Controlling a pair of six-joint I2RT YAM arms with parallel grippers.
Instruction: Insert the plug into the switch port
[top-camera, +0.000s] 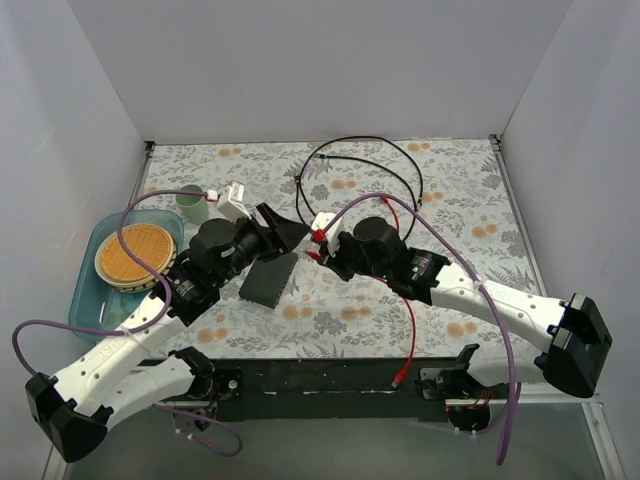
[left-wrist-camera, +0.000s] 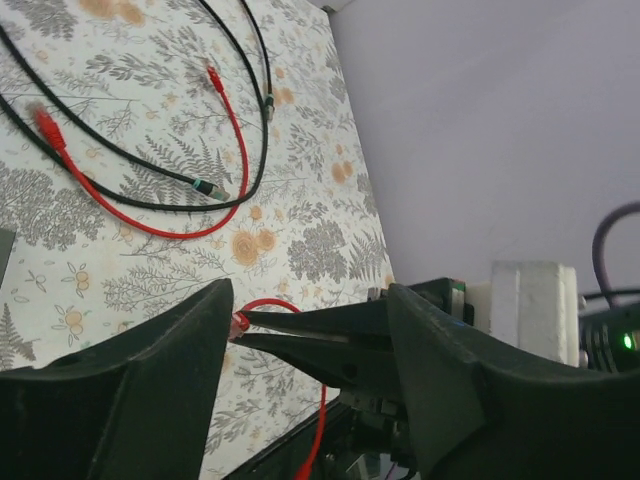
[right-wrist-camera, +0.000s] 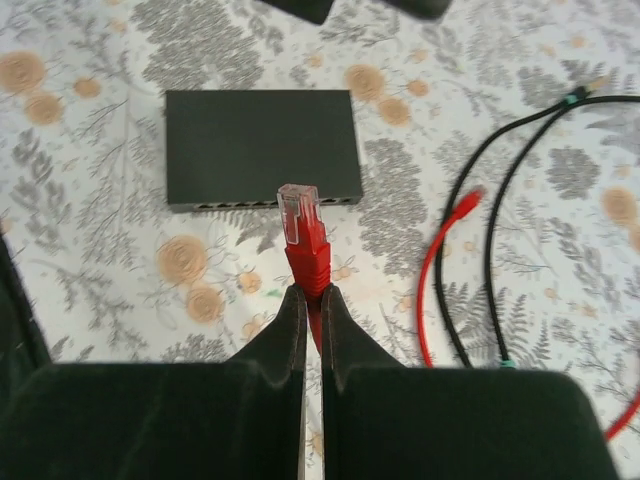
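Low in the middle of the right wrist view, your right gripper (right-wrist-camera: 311, 295) is pinched tight on the red plug (right-wrist-camera: 300, 225), its clear tip pointing at the socket row of the switch (right-wrist-camera: 260, 145) just above. Your left gripper (left-wrist-camera: 310, 300) gapes wide, holding nothing.

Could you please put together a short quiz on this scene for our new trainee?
1. True or false: the left end effector is gripping the switch.
2. What is the right end effector shut on? A) the switch B) the red plug C) nothing
3. Fill in: in the right wrist view, the plug's clear tip faces the switch edge that carries its row of ____.

Key: 1. False, it is open and holds nothing. 2. B. 3. ports.
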